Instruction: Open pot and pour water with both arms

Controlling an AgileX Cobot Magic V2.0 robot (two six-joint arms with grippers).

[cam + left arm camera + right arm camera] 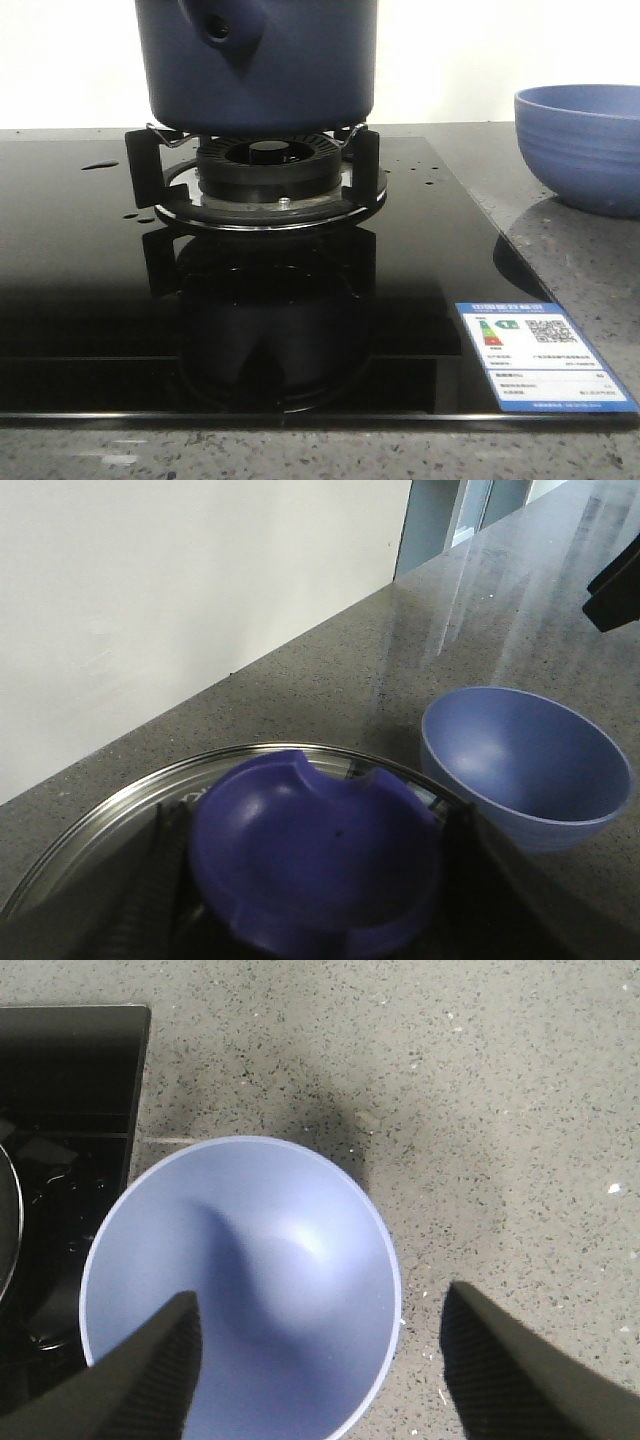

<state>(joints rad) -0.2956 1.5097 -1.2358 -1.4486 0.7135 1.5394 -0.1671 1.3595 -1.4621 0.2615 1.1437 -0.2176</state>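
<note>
Right claw [318, 1360] wide open, one finger over periwinkle bowl [270, 1260].

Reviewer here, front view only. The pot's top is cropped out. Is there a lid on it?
Observer: The left wrist view shows a steel-rimmed glass lid with a dark blue knob. I cannot tell whether it is seated or lifted.
Operator: Where is the left gripper?
Observer: The left gripper has one finger on each side of that knob. Contact is unclear.
Operator: Anything in the bowl?
Observer: No, the bowl is empty. The right gripper is open above its rim.
</note>
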